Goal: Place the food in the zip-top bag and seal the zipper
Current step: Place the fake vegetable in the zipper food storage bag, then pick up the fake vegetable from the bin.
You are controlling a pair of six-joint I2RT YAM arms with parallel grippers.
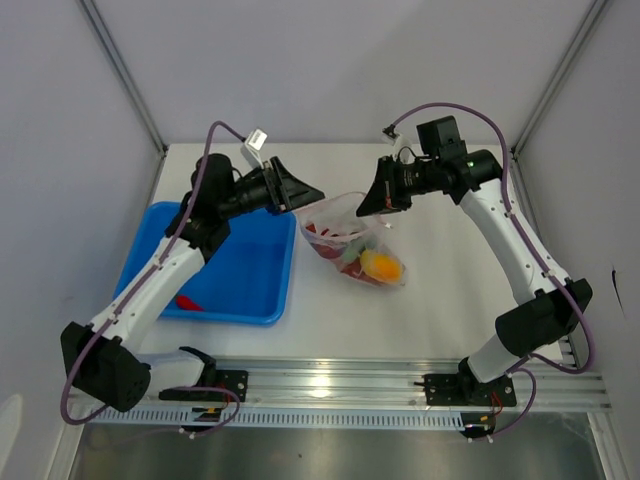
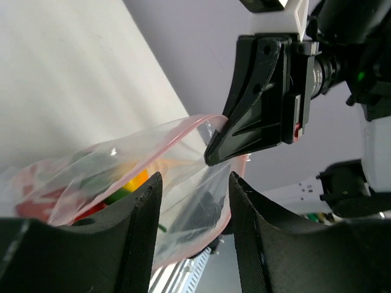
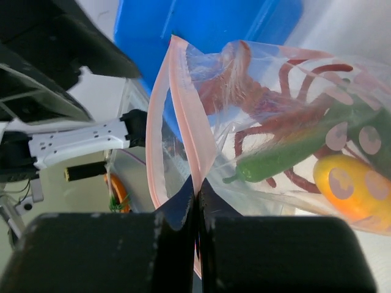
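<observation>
Firmly pinched in the right gripper (image 3: 197, 190), the pale pink zipper strip (image 3: 183, 116) of the clear, crinkly zip-top bag (image 1: 350, 240) is held up over the white table (image 1: 450, 300). We see the left gripper (image 2: 195, 204) about half open, with bag film showing between its jaws but not clamped. Inside the bag are a red toy sea creature with slim curved arms, a dark green pepper (image 3: 287, 155) and a yellow-orange oval fruit (image 3: 351, 186). One red piece (image 1: 188, 302) lies in the blue rectangular plastic tray (image 1: 250, 290) beside it.

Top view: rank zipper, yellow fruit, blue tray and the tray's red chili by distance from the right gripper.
1. zipper, pinched in the right gripper
2. yellow fruit, inside the bag
3. blue tray, far left
4. red chili, in the tray's near-left part
</observation>
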